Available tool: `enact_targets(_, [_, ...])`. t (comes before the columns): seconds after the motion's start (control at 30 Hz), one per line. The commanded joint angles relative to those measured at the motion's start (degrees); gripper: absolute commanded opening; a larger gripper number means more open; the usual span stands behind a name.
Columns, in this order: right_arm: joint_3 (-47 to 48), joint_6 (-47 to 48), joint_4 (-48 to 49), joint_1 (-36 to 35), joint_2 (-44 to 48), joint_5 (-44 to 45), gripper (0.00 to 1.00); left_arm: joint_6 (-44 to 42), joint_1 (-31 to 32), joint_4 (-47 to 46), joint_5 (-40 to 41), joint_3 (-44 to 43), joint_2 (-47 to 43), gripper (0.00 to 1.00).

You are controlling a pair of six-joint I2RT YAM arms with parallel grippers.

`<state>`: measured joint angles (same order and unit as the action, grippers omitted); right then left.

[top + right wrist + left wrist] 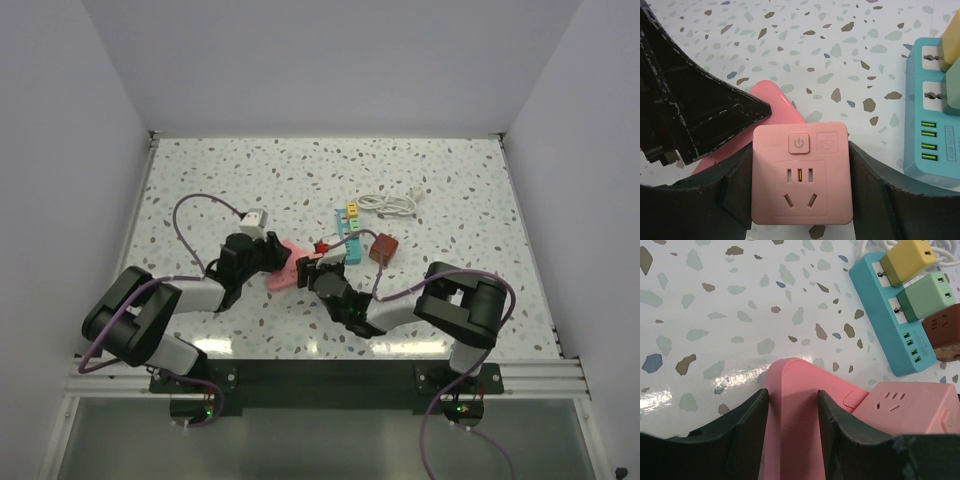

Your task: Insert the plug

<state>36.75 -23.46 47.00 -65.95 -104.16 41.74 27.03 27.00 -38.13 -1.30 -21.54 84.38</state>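
A pink power strip (281, 274) lies at the table's middle. My left gripper (268, 256) is shut on its end; in the left wrist view the strip (795, 405) sits between the dark fingers (747, 440), the right finger lying over its face. My right gripper (318, 272) is shut on a square pink plug adapter (800, 175), its sides against both pads. The adapter's socket face with power button points at the camera. It stands on the strip's other end (775, 97) and also shows in the left wrist view (912, 407).
A teal power strip (347, 238) lies just behind, holding a yellow plug (907, 260) and a green plug (927, 295). A brown plug (384, 248) is at its near end. A white coiled cable (390, 203) lies farther back. White walls enclose the table.
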Motion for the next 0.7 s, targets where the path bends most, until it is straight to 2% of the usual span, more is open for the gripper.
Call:
enact_targets(0.0, [-6.43,-10.99,-33.99,-4.88,-13.61,-14.58,0.0,-1.63,-0.64,7.02,1.56,0.45,2.81,0.47])
enact_targets(0.47, [-1.95,-11.51,-31.1,-5.24,-23.62,-18.18,0.0,-2.07,-0.64,6.58,0.07,1.15,1.4,0.45])
enact_targets(0.67, [-5.1,-15.11,-27.5,-5.24,-25.3,-17.65,0.0,-1.98,-0.64,6.75,0.25,1.06,1.75,0.44])
